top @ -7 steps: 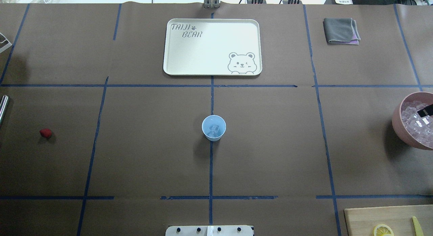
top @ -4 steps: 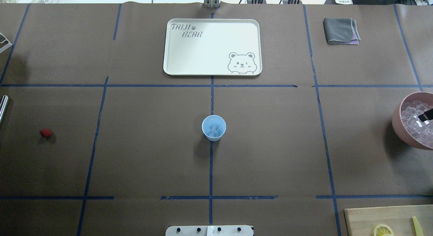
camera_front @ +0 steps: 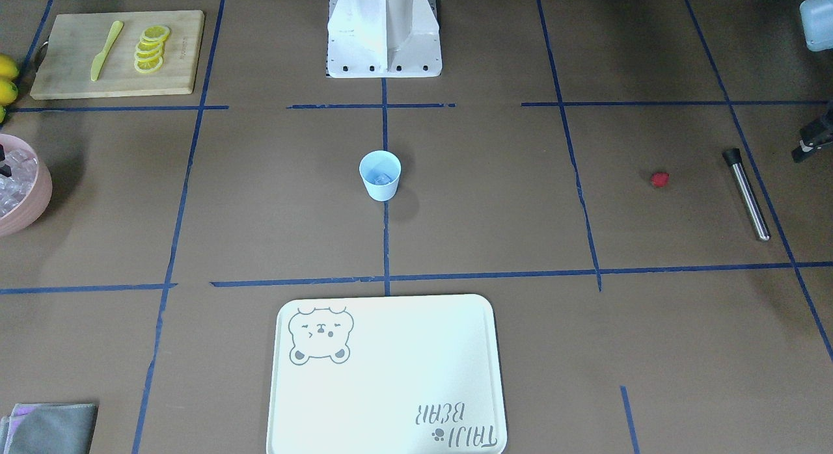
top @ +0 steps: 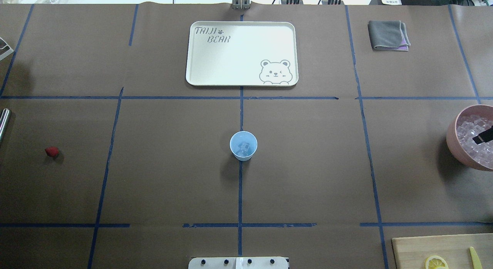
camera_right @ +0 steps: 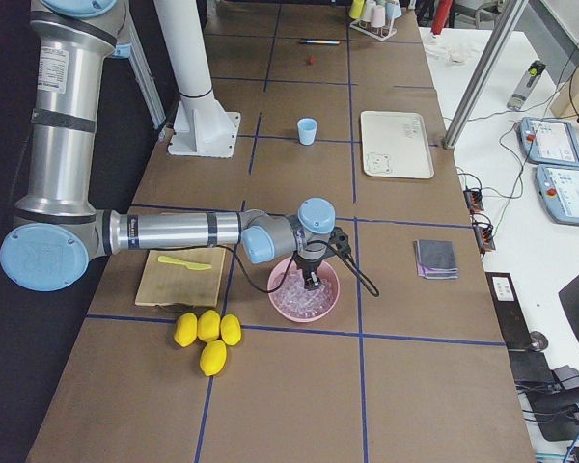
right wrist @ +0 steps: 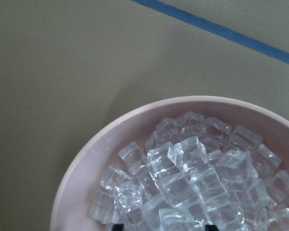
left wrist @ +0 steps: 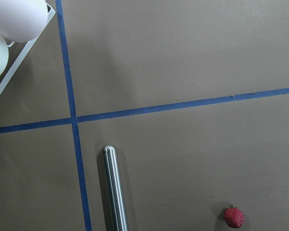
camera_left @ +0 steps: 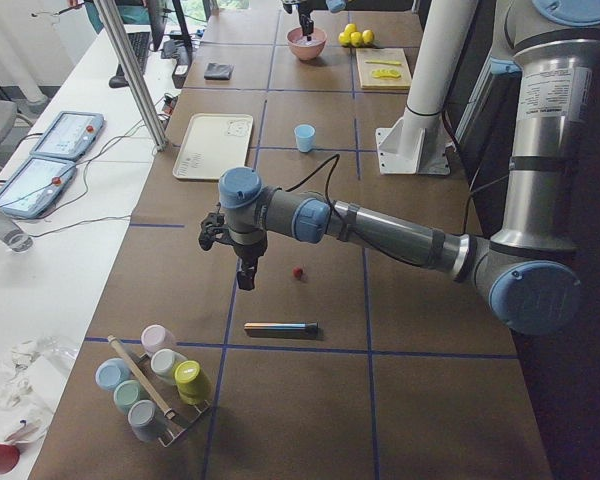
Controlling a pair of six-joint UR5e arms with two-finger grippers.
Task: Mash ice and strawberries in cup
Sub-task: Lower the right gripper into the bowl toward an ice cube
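The brown table is stretching wide. The right gripper is hanging low over the pink bowl, with its fingertips standing wide apart just above the heaped ice and gripping nothing. The left gripper is hovering near the metal rod; I cannot tell whether its claw is open or closed. The cup is standing upright mid-table, holding a few cubes. The strawberry is lying beside the rod, well apart from the cup.
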